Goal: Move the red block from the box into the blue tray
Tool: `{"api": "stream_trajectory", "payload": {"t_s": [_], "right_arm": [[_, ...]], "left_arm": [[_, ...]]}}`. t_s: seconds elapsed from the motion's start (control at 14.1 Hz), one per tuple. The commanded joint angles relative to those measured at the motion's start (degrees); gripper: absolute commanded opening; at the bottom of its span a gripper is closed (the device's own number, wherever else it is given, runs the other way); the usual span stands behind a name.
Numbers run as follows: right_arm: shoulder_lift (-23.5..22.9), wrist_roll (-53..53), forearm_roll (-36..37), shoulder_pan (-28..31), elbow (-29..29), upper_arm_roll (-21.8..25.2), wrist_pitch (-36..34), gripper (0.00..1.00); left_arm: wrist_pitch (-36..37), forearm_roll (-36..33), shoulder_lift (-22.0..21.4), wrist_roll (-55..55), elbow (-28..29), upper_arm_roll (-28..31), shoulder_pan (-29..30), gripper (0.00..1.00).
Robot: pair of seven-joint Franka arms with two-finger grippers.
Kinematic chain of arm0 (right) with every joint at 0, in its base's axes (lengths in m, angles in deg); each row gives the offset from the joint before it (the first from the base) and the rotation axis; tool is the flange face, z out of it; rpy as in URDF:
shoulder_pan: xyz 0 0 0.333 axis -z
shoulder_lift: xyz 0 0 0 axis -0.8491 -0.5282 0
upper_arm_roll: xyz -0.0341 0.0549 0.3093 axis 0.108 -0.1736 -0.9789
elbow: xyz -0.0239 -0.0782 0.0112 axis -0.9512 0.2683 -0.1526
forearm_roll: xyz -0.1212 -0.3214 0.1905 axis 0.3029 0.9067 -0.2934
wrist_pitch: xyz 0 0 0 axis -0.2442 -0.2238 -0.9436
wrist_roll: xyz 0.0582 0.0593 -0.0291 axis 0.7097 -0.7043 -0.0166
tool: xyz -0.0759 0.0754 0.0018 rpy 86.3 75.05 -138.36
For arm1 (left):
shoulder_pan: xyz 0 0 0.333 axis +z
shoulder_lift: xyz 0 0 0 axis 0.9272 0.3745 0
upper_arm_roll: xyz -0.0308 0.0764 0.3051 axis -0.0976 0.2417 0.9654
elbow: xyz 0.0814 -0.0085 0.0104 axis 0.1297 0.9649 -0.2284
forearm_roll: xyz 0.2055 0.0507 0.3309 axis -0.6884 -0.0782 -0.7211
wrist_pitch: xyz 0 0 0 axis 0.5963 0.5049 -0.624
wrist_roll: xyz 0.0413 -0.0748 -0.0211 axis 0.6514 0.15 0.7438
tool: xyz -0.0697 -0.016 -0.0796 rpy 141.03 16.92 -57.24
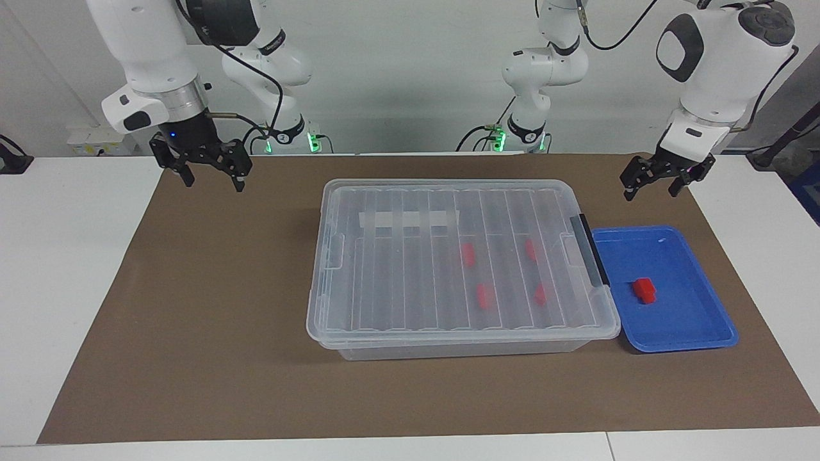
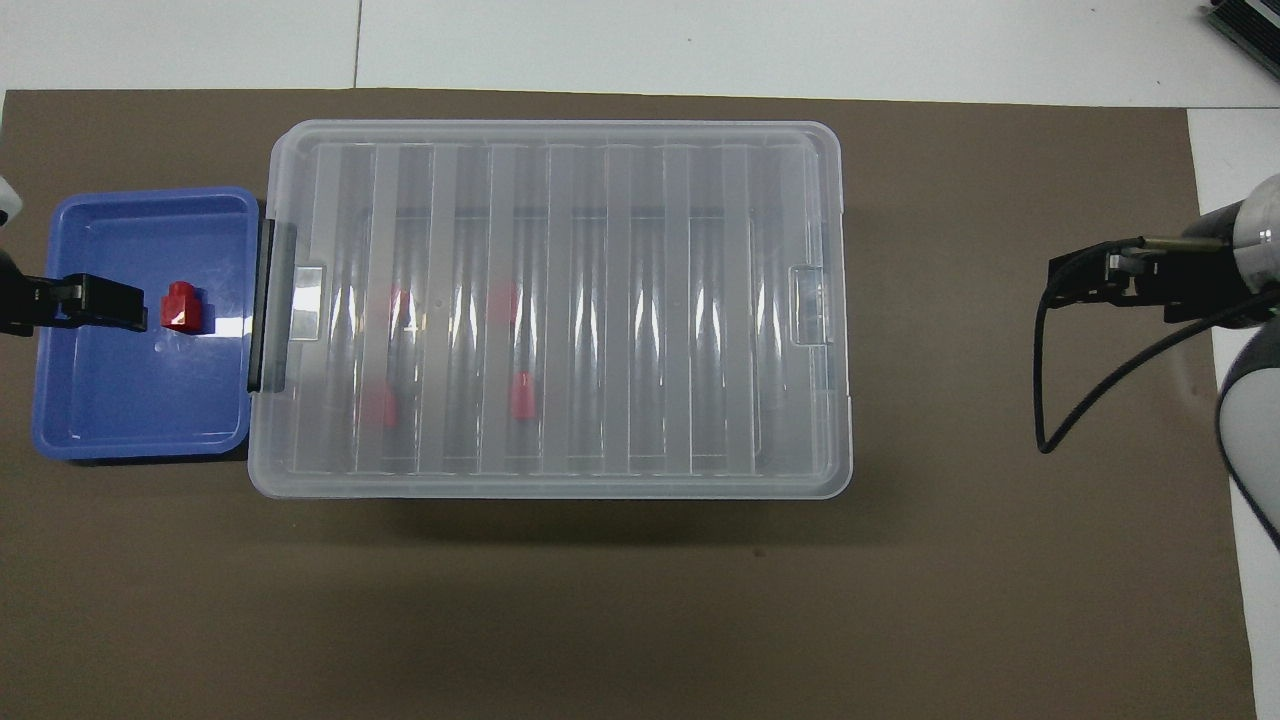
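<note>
Facing view shows the small, chunky bright red plastic block (image 1: 644, 289) lying in the shallow blue plastic tray (image 1: 688, 333), which sits just beside the large clear lidded plastic box (image 1: 384, 320), at its black-handled end. Four like blocks (image 1: 485, 295) remain inside the box. It looks light, rigid and smooth; pinching its flat sides should suit. Left claw (image 1: 658, 179) hangs released near the tray; right claw (image 1: 206, 168) hangs released, well apart from the box.

Brown mat (image 1: 211, 307) (on table (image 1: 64, 256)) bears box (image 1: 397, 320), blue tray (image 1: 692, 342).
</note>
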Motion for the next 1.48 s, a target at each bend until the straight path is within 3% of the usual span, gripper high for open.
{"api": "stream_trajectory", "payload": {"t_s": [0.0,0.35,1.41], "right_arm": [[-0.5,-0.8,-1.0,0.3,1.6,-0.4,-3.5,1.00],[1.9,-1.0,-1.1,0.2,-2.0,-0.4,-3.9,1.00],[1.9,-1.0,-1.2,0.2,-2.5,-0.4,-3.0,1.00]], "left_arm": [[0.6,0.0,-1.2,0.5,0.9,-0.1,0.3,1.00],[0.6,0.0,-1.2,0.6,0.9,-0.2,0.3,1.00],[0.6,0.0,-1.2,0.6,0.9,-0.1,0.3,1.00]]}}
